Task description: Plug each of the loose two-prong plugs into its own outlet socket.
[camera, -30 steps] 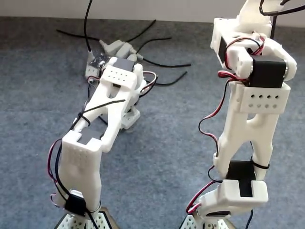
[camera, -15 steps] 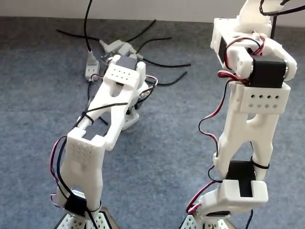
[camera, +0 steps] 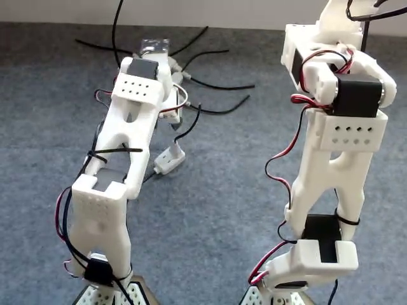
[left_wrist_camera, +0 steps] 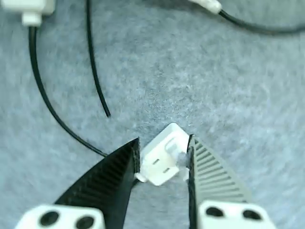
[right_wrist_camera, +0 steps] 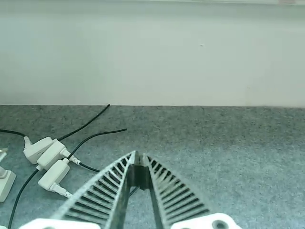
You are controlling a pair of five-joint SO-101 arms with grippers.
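While the right fingers [right_wrist_camera: 112, 188] meet empty, the left fingers [left_wrist_camera: 112, 174] open above a white outlet socket [left_wrist_camera: 163, 161].

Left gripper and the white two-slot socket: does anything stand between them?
Nothing visible does. In the left wrist view the left gripper has the white socket directly between its jaws, which are opening. Black cables lie on the carpet to one side, none across the gap.

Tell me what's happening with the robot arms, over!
Left gripper opening above white outlet socket. Right gripper shut, holding nothing. White plugs lying on carpet, black cables strewn nearby. Over.
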